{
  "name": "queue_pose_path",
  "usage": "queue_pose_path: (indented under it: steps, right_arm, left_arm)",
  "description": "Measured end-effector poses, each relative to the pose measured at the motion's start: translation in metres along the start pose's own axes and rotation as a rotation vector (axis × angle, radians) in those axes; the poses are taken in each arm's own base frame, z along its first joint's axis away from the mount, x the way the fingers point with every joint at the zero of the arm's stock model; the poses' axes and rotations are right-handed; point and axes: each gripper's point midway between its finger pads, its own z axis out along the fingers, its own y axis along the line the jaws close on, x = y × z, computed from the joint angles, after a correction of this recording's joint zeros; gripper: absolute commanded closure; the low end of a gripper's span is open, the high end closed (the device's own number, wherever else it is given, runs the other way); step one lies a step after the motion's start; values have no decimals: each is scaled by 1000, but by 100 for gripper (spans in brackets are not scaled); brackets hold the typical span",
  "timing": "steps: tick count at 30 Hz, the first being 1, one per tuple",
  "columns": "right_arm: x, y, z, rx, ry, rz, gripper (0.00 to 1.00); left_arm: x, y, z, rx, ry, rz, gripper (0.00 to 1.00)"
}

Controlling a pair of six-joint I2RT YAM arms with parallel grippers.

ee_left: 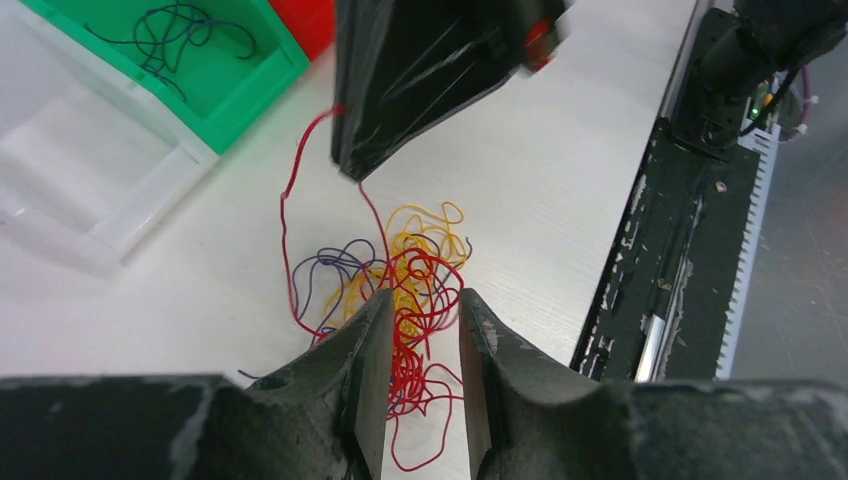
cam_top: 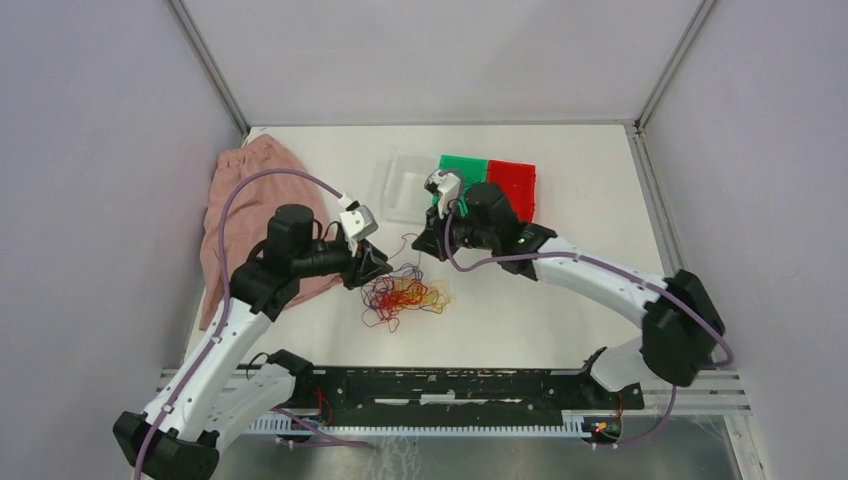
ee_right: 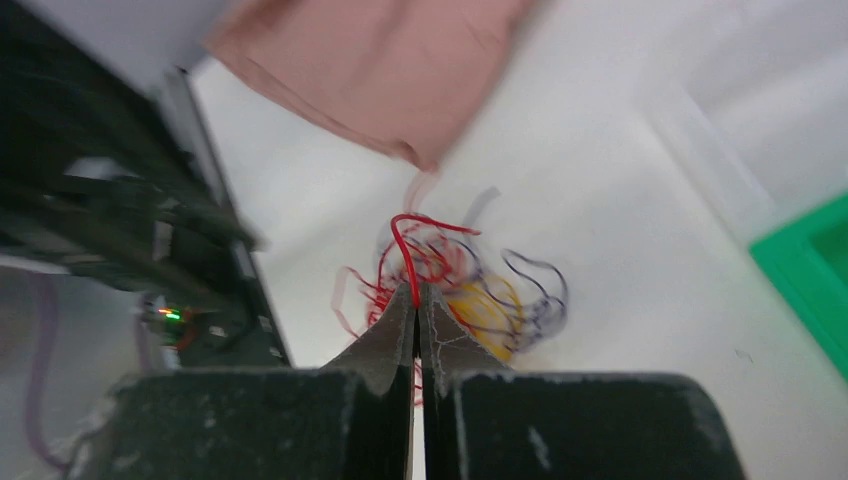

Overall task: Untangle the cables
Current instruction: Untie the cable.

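Currently the cables [cam_top: 402,293] lie as one tangled clump of red, yellow and dark strands on the surface [cam_top: 520,300], near the middle, between the two claws.

Right claw [ee_right: 416,290]: fully shut, tips pinching one red cable [ee_left: 288,215]. This strand runs from the tips in a long loop down into the left side of the clump.

Left claw [ee_left: 422,300]: partly open with a narrow gap, holding nothing. It hangs over the far left edge of the clump, and red and yellow loops show between its fingers. Cannot tell whether the fingers touch them.

One dark strand [ee_left: 170,30] lies alone in the green bin [ee_left: 260,90] at the far side.

Risks, as judged:
- Nothing anchors the clump. If the right claw draws away, the red cable likely drags the whole bundle along instead of sliding free.
- The red loops cross the yellow and dark ones many times, so a hard pull could cinch those crossings into a tighter knot.
- If the left claw closes where it hangs, it may also catch the pinched red cable. Both claws would then pull one strand against each other.
- The cable is hair-fine and the grip sits at the very tips, so it could slip out under load.
- A dragged bundle could snag on the cloth [cam_top: 245,195] to the left.
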Motion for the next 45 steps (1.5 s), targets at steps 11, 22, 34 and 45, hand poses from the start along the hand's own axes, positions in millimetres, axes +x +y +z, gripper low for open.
queue_pose_path:
  steps: [11,22,34,45]
  right_arm:
    - [-127,122,-103,-444,-393,-21,99]
    - [-123,140,-97,-523,-364,43,99]
    - [-123,144,-97,-529,-365,46,99]
    - [-135,152,-110,-561,-410,54,98]
  left_arm:
    - [-25,-9,-7,7,-125,49,36]
    - [-12,-31,1,161,-99,-30,56]
    - [-1,-32,5,179,-63,-60,44]
    - [-6,-35,6,195,-102,-93,97]
